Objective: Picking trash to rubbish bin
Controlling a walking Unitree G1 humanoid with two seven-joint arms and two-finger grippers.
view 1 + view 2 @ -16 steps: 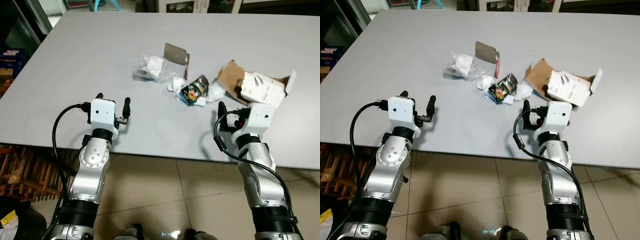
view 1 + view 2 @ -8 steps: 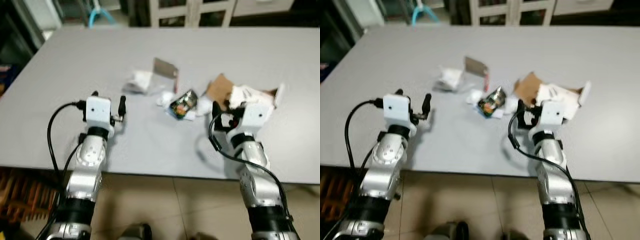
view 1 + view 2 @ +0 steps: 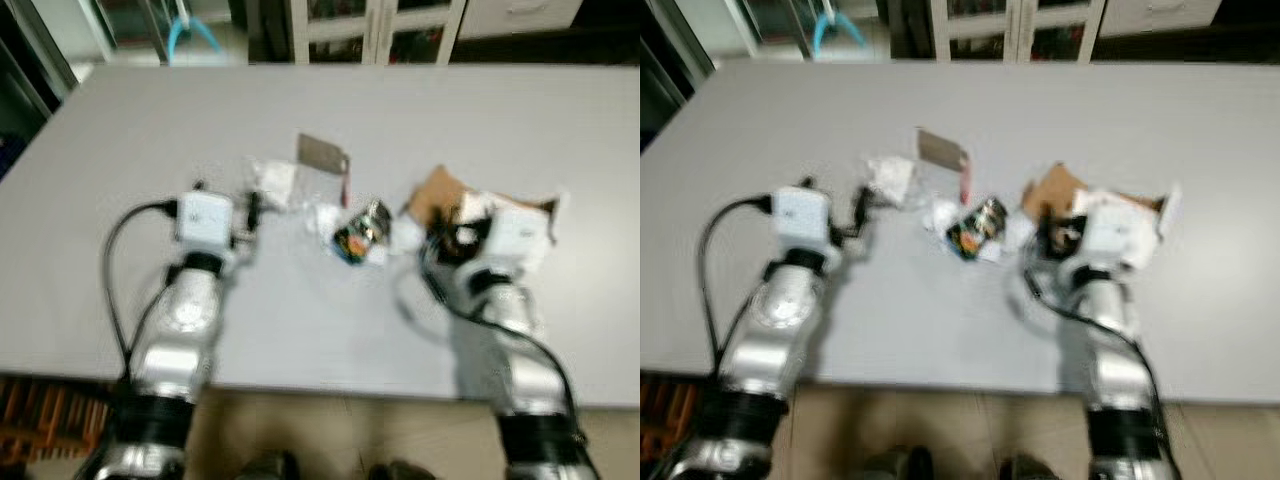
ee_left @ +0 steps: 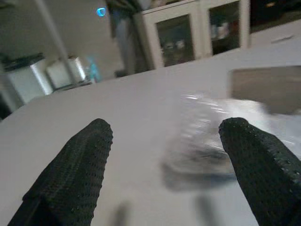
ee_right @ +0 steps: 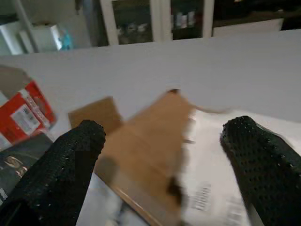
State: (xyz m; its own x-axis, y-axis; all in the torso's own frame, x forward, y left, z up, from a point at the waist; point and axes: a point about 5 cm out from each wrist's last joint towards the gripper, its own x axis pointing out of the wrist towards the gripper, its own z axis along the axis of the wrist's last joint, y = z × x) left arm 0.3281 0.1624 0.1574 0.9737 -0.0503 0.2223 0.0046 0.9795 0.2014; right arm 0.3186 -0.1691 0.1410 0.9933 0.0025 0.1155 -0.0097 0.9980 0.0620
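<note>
Matt grey table point(image 3: 150, 120), brown cardboard box point(image 5: 150, 141), crinkly clear plastic bag point(image 4: 207, 141), dimpled black fingers point(image 4: 80, 165).

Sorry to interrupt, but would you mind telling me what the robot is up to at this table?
It is reaching for trash scattered on the grey table. The left hand is open in front of a crumpled clear plastic bag, and the right hand is open at a torn cardboard box. A colourful wrapper lies between them. Nothing is held so far.

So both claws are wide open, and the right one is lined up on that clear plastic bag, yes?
Not quite. The right claw is open, but it faces the torn cardboard box, as the right wrist view shows. The clear plastic bag lies before the left claw, also open.
</note>
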